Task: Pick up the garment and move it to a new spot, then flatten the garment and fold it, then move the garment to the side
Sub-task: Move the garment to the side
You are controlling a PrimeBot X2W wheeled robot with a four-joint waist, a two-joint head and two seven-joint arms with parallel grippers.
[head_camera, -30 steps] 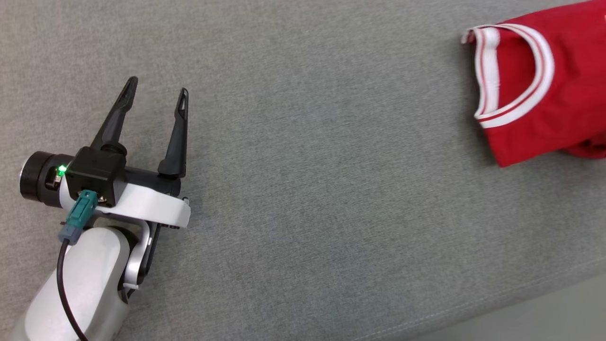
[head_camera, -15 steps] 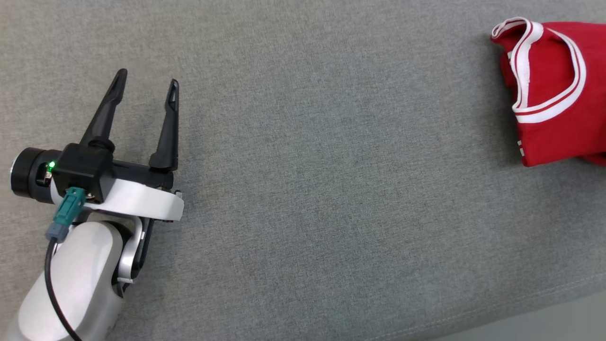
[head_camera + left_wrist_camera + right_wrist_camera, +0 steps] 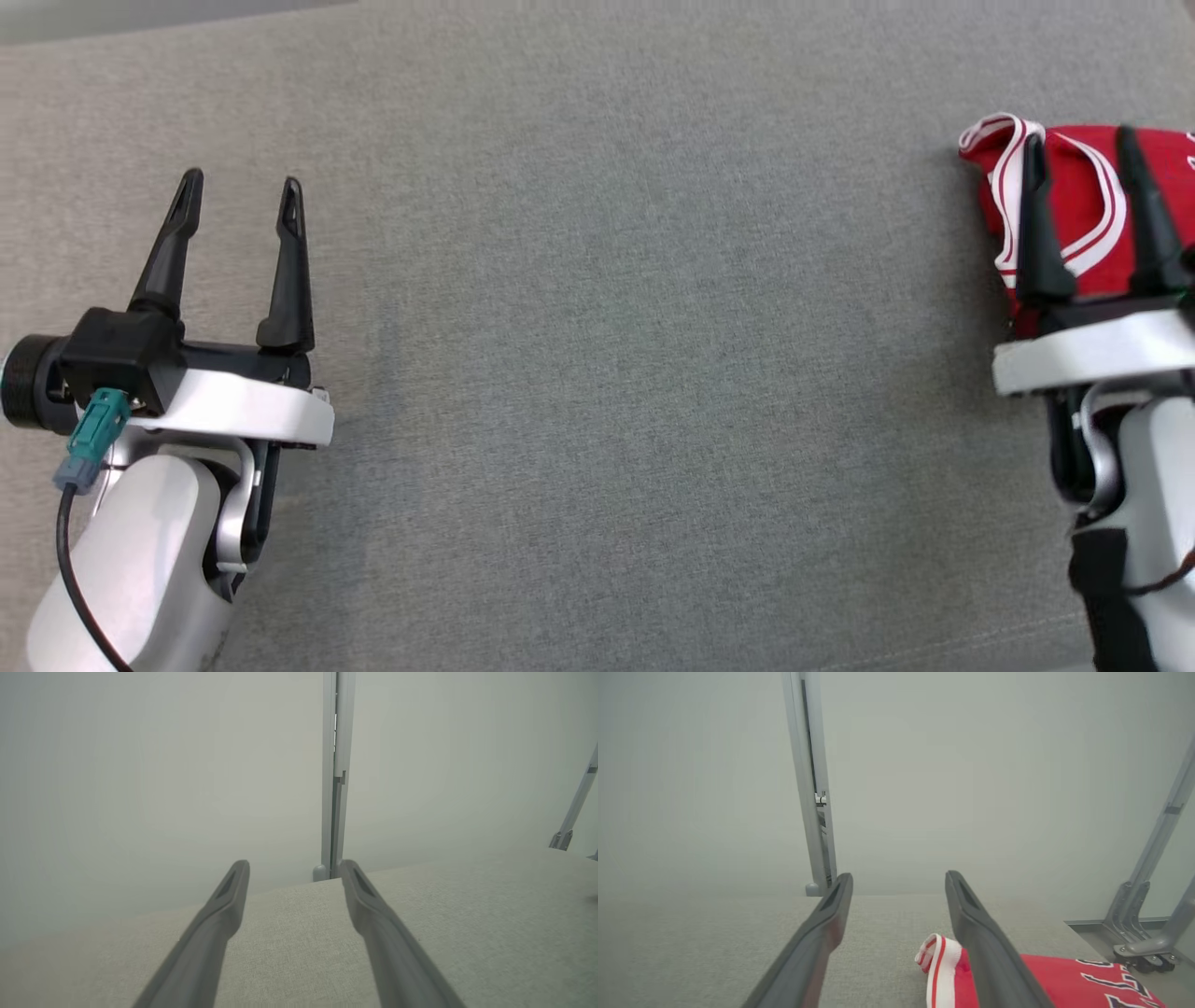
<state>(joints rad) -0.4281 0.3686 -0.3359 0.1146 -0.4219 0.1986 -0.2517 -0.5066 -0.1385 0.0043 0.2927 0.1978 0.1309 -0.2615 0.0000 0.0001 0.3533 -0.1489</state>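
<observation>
The garment [image 3: 1075, 207] is red with white-and-red striped trim and lies bunched at the right edge of the grey fabric surface [image 3: 616, 355]. My right gripper [image 3: 1079, 137] stands open over its near part, with nothing between its fingers. In the right wrist view the garment [image 3: 1069, 980] lies on the surface under and right of the right finger of the right gripper [image 3: 899, 877], showing dark lettering. My left gripper [image 3: 241, 182] hangs open and empty far to the left, and the left wrist view has the left gripper [image 3: 294, 863] above bare fabric.
The surface's far edge [image 3: 140, 33] shows at the top left, its front seam [image 3: 934, 653] at the bottom right. Beyond the far edge stands a grey upright post [image 3: 812, 812]. Slanted metal frame legs on casters [image 3: 1134, 947] stand at the right.
The head view has shifted. My right gripper has come into view, open over the garment, whose collar end is now more bunched. The left gripper keeps its open pose.
</observation>
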